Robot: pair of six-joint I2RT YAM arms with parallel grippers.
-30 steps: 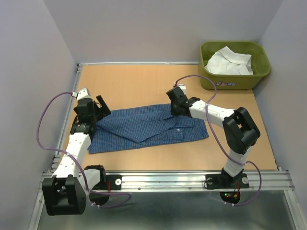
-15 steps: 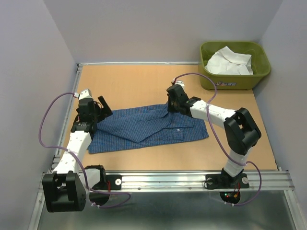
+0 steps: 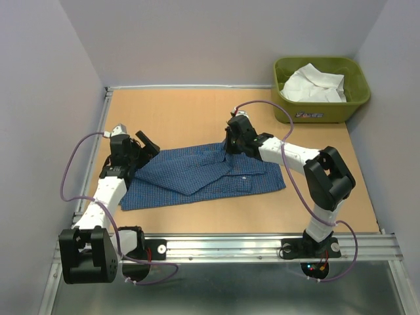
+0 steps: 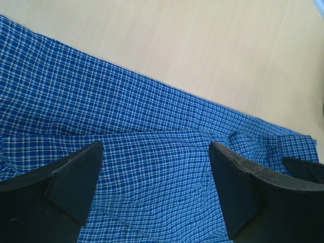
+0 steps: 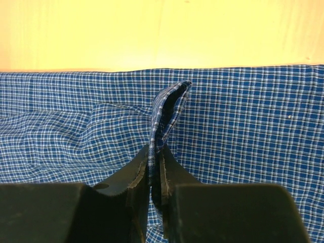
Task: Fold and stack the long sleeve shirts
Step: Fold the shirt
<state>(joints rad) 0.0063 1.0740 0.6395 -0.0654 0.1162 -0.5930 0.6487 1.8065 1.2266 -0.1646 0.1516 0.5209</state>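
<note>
Blue checked cloth is on the move in the top view: over the last second the right gripper (image 3: 230, 146) has crept toward the far edge of the blue shirt (image 3: 197, 174), while the left gripper (image 3: 146, 146) has swung a touch inward over the shirt's left end. The shirt lies spread lengthwise across the middle of the tabletop (image 3: 184, 111); the white shirt (image 3: 314, 84) sits crumpled in the olive-green tub (image 3: 315, 113) at the far right corner, well apart from both arms. My read is that a fold along the far edge is only beginning, so stacking is a long way off.

Left wrist view now: the jaws stand wide apart with nothing between them; checked cloth fills the space below, lightly rippled, with bare tabletop beyond its far hem; whether the tips touch the cloth I cannot tell.

Right wrist view: the jaws are pinched together on the blue shirt; a narrow loop of it stands up above the tips, so that grip looks secure.

Tan wood-grain surface, smooth and bare around the shirt; pale grey walls (image 3: 197, 39) box it in on three sides; a metal rail (image 3: 262, 246) runs along the near edge.
</note>
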